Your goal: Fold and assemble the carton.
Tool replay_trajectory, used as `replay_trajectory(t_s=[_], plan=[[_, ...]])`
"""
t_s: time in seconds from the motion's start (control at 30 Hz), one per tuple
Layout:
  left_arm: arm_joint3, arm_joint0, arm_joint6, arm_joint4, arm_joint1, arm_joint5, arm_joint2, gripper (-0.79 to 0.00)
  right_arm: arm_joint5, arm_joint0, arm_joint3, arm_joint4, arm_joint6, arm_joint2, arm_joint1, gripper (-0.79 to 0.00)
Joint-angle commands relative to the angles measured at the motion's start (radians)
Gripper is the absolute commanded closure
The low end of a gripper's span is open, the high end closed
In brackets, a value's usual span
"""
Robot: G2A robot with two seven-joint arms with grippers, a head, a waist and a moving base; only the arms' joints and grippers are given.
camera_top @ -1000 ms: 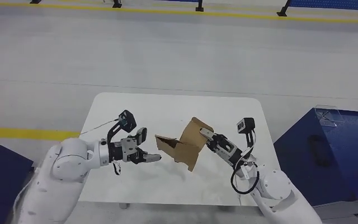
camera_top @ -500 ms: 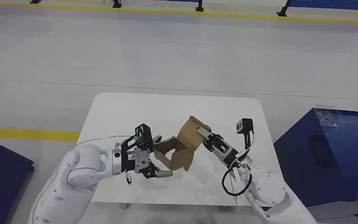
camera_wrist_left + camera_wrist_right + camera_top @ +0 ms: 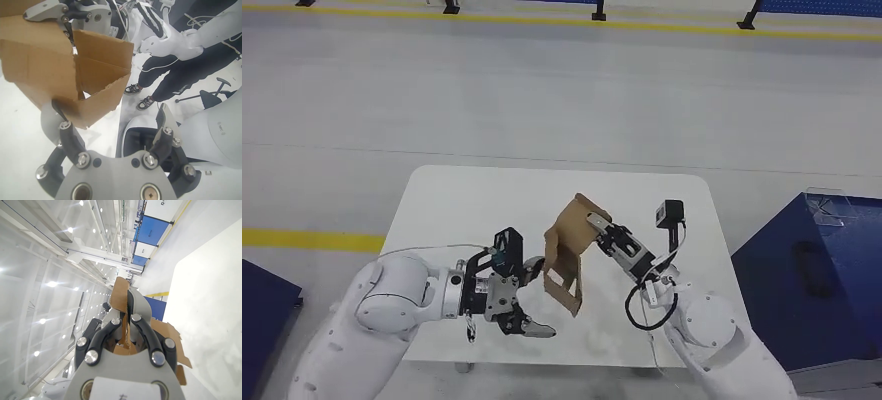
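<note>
Brown corrugated cardboard carton (image 3: 567, 255) hangs half-opened above the white table (image 3: 462, 200), not resting on it as far as I can tell. Right gripper (image 3: 600, 235) is clamped on the carton's upper flap, jaws together with the card between them. The carton's long axis runs from that clamp down toward the left gripper (image 3: 532, 298), open end facing it. Left gripper is nearer the free lower flaps, jaws wide apart, one finger (image 3: 53, 107) at the carton's lower corner, likely touching, the other well clear. The next fold probably falls to the left arm. Grey floor (image 3: 562, 100) lies beyond the carton, with a yellow line (image 3: 302, 238) and a blue partition (image 3: 802, 265) well apart from it.
</note>
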Motion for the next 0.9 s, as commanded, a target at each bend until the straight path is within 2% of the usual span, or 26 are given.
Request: replay_trajectory(t_s=[0.0, 0.17, 0.3, 0.67, 0.87], plan=[[0.013, -0.023, 0.001, -0.015, 0.001, -0.001, 0.029, -0.785, 0.012, 0.003, 0.004, 0.047, 0.021, -0.009, -0.005, 0.0], [0.048, -0.086, -0.006, -0.033, -0.003, 0.015, 0.084, -0.785, 0.038, 0.014, 0.019, 0.087, 0.049, -0.019, -0.013, 0.0], [0.081, -0.111, 0.011, -0.037, -0.004, 0.047, 0.092, -0.785, 0.048, 0.017, 0.024, 0.114, 0.045, -0.016, -0.017, 0.0], [0.079, -0.111, 0.011, -0.033, -0.004, 0.049, 0.093, -0.785, 0.046, 0.013, 0.028, 0.125, 0.025, -0.008, -0.018, 0.0], [0.047, -0.062, 0.109, 0.031, 0.007, 0.063, 0.035, -0.785, 0.088, 0.048, 0.094, 0.31, -0.035, 0.047, -0.034, 0.0]])
